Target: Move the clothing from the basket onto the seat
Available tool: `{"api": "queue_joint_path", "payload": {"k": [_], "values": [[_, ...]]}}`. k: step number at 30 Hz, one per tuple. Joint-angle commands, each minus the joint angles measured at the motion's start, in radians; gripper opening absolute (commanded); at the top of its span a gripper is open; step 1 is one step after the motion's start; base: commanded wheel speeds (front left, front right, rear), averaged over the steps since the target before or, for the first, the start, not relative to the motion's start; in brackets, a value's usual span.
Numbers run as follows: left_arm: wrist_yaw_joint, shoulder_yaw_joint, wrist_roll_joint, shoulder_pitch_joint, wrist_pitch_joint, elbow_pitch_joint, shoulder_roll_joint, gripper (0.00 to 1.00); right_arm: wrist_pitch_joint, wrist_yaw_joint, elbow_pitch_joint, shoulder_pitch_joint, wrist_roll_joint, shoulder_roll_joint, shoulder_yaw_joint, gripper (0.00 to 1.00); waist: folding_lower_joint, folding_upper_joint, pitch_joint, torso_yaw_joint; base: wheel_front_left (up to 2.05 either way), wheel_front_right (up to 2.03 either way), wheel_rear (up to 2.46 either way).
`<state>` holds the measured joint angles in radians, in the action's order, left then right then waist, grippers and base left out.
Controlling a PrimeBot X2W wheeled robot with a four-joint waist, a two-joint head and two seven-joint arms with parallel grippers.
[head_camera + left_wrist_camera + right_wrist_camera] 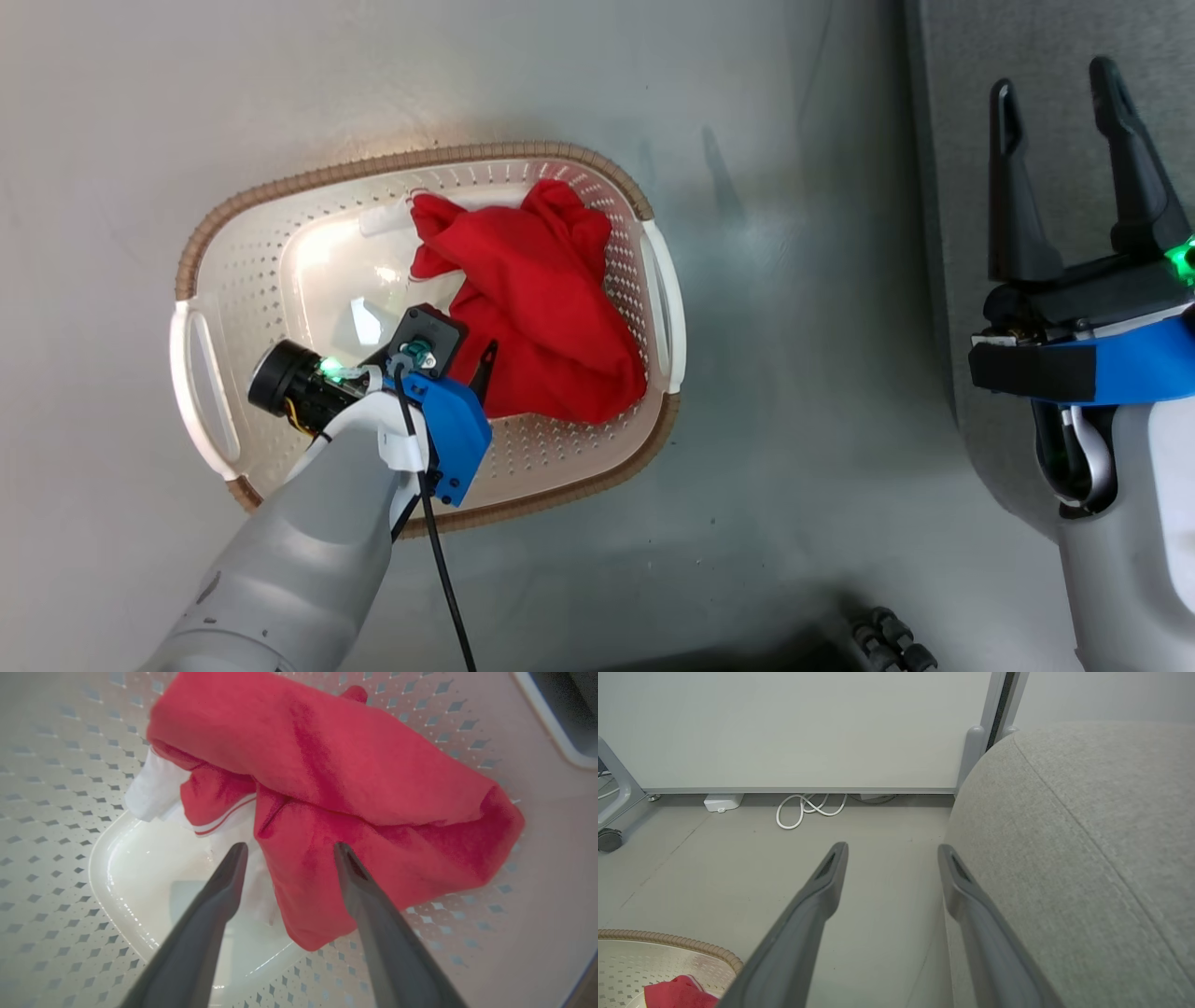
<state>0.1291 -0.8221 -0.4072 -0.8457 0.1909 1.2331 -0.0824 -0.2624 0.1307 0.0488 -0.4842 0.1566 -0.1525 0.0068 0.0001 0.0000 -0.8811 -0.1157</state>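
The red clothing point(541, 299) lies bunched in the right half of the cream basket point(420, 159), which stands on the floor. In the left wrist view the clothing point(327, 788) shows white stripes and a white panel. My left gripper point(287, 845) is open, reaching down inside the basket point(46, 788), with its fingers straddling the near edge of the cloth and nothing gripped. One of its fingers point(485, 366) shows beside the cloth. My right gripper point(1055, 79) is open and empty, hanging at the edge of the grey seat point(943, 233). The right wrist view shows that gripper point(892, 848) beside the seat point(1064, 858).
Grey floor surrounds the basket point(668, 947), where a bit of clothing point(677, 994) peeks out. By the far wall lie a coiled white cable point(803, 809) and a small white box point(721, 801). A caster wheel point(608, 839) stands at the left.
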Motion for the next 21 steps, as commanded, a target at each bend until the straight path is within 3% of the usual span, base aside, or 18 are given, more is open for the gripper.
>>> {"api": "queue_joint_path", "payload": {"k": [1,21], "values": [[0.002,-0.006,-0.006,-0.021,-0.005,0.004,-0.004,1.0,-0.004,0.0,-0.007,-0.017,-0.006,-0.006,0.001,1.0,-0.0001,0.0,-0.022,0.004,0.0,0.0,0.0],[0.002,-0.168,-0.193,-0.118,-0.048,-0.032,0.011,1.0,-0.004,0.0,-0.078,-0.048,-0.019,-0.027,0.002,1.0,-0.0001,0.0,-0.163,0.015,0.0,0.0,0.0]]}}
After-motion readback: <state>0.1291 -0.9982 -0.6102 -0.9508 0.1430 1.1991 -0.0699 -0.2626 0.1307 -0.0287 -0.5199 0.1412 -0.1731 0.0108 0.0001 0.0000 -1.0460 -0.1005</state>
